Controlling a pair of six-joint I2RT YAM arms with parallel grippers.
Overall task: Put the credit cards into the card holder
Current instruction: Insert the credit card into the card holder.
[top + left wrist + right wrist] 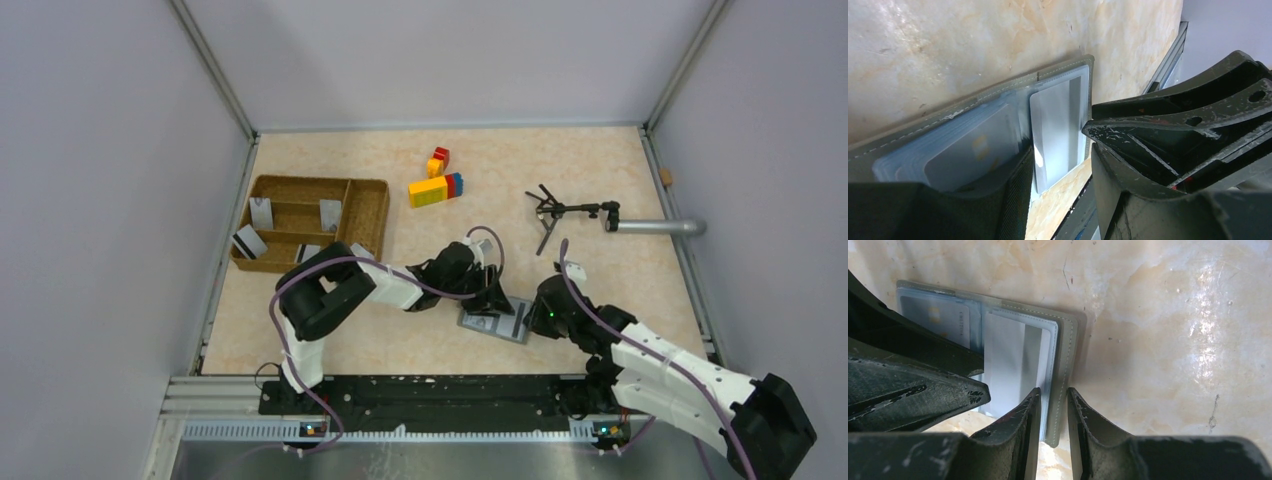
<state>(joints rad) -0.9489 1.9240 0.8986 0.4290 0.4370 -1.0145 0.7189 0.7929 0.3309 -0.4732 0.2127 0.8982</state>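
Observation:
The card holder (497,322) lies open on the table between my two arms. A silver card with a dark stripe (1055,130) sits in its right clear sleeve, and another card (968,150) sits in the left sleeves. My left gripper (1060,172) is open over the holder, one finger on the left panel beside the striped card. My right gripper (1054,392) is shut on the holder's grey stitched edge (1068,350) near its corner. Several more credit cards (261,212) stand in the wicker tray.
The brown wicker compartment tray (370,190) stands at the back left. Coloured toy blocks (435,188) lie behind the arms. A black tripod-like clamp (560,212) on a metal rod (655,227) reaches in from the right wall. Frame rails border the table.

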